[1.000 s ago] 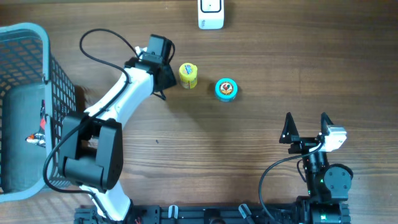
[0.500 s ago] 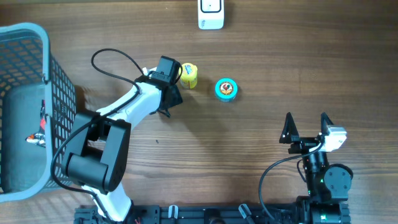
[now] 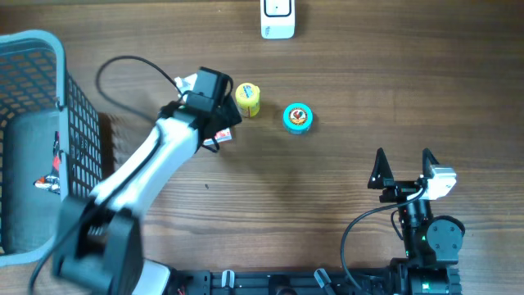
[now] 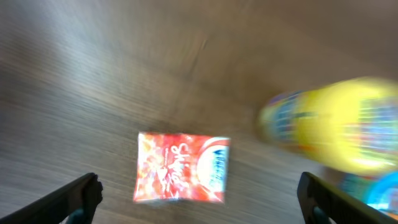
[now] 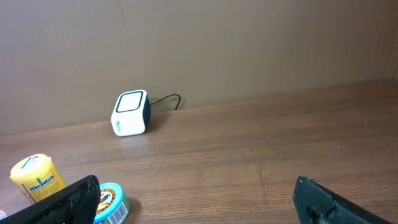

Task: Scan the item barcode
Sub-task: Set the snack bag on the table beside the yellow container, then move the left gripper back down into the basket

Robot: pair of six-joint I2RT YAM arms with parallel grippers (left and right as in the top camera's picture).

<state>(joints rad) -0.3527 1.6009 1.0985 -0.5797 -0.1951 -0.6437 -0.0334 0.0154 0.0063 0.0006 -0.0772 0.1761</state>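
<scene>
**Packet loose on the bench, nothing at the scanner**

The left claw (image 4: 199, 190) is spread wide and holds nothing. In its wrist view the two fingertips sit at the lower corners of the frame. The red packet (image 4: 181, 168) lies flat on the bench (image 3: 286, 213) between them, touching neither. From overhead the packet peeks out just under that claw, left of centre in the upper half of the frame. A yellow tub (image 3: 248, 99) stands just to its right and a teal tin (image 3: 297, 117) beyond that.

The white scanner (image 3: 277, 18) sits at the top edge, well apart from all three items. The right claw (image 3: 404, 166) is parked at the lower right, fully open and empty. A blue basket (image 3: 49, 49) fills the left edge.

The packet looks like the item in hand, and nothing shows a scan having been made. The packet has just been set down, and the left claw is rising away from it. No barcode can be made out on its blurred upper face.
</scene>
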